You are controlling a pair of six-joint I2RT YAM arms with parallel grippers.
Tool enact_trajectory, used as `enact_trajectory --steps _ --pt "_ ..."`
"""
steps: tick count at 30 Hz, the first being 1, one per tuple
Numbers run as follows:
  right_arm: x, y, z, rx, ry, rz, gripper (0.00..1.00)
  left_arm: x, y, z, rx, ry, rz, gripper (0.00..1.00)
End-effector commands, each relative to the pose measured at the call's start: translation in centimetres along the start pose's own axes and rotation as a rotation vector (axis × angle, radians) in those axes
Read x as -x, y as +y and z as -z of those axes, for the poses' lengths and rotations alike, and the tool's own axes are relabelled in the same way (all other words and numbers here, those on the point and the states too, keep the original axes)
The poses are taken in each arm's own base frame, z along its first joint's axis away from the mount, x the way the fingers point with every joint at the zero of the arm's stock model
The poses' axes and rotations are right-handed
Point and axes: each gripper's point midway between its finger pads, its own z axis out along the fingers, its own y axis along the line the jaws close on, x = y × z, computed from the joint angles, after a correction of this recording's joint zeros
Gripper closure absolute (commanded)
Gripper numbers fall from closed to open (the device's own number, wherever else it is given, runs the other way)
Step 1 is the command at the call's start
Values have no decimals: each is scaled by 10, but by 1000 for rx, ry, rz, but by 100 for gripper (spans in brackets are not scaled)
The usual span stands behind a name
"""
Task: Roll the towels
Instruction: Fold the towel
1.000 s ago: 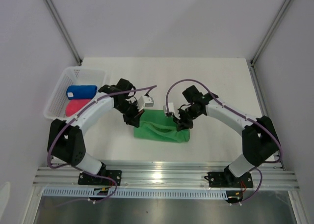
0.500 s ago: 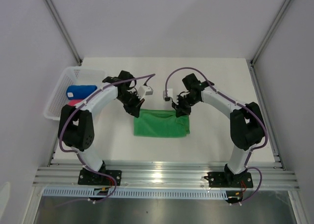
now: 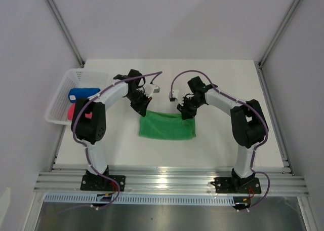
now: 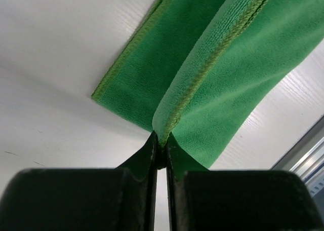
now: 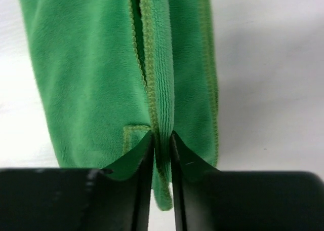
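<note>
The green towel (image 3: 167, 127) lies folded in a flat band on the white table, between the two arms. At its far left corner my left gripper (image 3: 142, 108) pinches the stitched hem. In the left wrist view the jaws (image 4: 162, 142) are shut on that hem of the green towel (image 4: 243, 64). My right gripper (image 3: 184, 112) is at the far right corner. Its jaws (image 5: 162, 140) stand narrowly apart with the folded edge of the green towel (image 5: 86, 74) filling the gap. A rolled blue towel (image 3: 83, 94) and a rolled pink towel (image 3: 72, 111) lie in the basket.
A white mesh basket (image 3: 53, 107) stands at the table's left edge. Aluminium frame posts rise at the far corners. A metal rail with the arm bases runs along the near edge.
Both grippers have moved away from the bases with the towel's edge. The green towel has gone from half folded to a flat folded band. The right jaws have parted slightly.
</note>
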Motion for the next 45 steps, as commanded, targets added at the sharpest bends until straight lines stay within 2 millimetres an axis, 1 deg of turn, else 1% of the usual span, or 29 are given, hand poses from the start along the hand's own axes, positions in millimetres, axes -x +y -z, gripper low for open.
enact_trajectory --steps 1,2,3,5,6,8,9,10,11,12,13,14,15,16,17,19,20,22,23,25,27,32,34,37,39,41,42,44,45 --pt "12 -33 0 -115 -33 -22 76 7 19 0 54 12 57 90" --pt "16 -40 -1 -142 -50 -35 74 4 20 -4 55 27 76 88" --pt "13 -47 -3 -168 -43 -57 72 10 24 -2 64 19 79 85" --pt "17 -60 -1 -220 -64 -129 71 10 28 -9 60 47 115 82" --pt "16 -70 2 -271 -59 -164 68 11 28 -10 58 52 124 75" --pt "25 -83 16 -338 -119 -253 68 13 31 -11 64 59 149 68" --pt "30 -87 23 -360 -146 -281 62 13 32 -11 70 57 155 62" --pt "36 -93 36 -404 -187 -293 61 12 32 -10 72 57 163 61" --pt "40 -94 44 -423 -211 -309 60 14 32 -5 76 44 162 58" --pt "44 -93 50 -434 -230 -329 60 15 31 -3 76 36 162 56" --pt "50 -92 62 -461 -254 -320 60 15 31 1 78 27 168 54" --pt "55 -89 67 -465 -269 -329 60 17 32 7 81 11 172 50" --pt "57 -87 72 -472 -278 -342 61 18 31 10 83 4 169 50" --pt "57 -82 74 -467 -276 -361 62 18 32 13 83 -4 172 50" --pt "62 -71 76 -452 -283 -366 62 17 32 14 80 -7 174 50" --pt "59 -53 67 -418 -251 -374 63 15 29 17 83 -13 164 49" --pt "57 -36 56 -397 -218 -357 63 15 28 17 77 -18 163 49" --pt "52 -21 45 -381 -178 -348 62 18 18 18 37 -38 154 49" --pt "46 -12 37 -376 -151 -349 62 19 16 18 26 -42 148 49" --pt "39 -9 30 -384 -134 -369 61 22 18 15 50 -34 125 49" --pt "27 -11 22 -401 -99 -400 61 24 20 11 55 -21 112 50" --pt "16 -7 13 -400 -57 -421 61 13 24 -7 70 61 101 51" --pt "9 0 6 -374 -37 -424 63 12 29 -9 93 79 103 50" --pt "0 7 -1 -349 -9 -418 65 9 29 -15 75 105 120 50" --pt "-3 7 -4 -349 -6 -419 65 7 28 -19 62 117 127 51" --pt "-11 6 -9 -354 19 -428 65 9 29 -21 62 117 135 55" --pt "-12 4 -10 -358 24 -425 66 8 29 -24 57 125 148 56" --pt "-17 1 -13 -368 40 -427 66 10 29 -24 55 119 154 63" --pt "-17 -6 -9 -404 32 -442 85 12 30 -23 62 115 157 88"
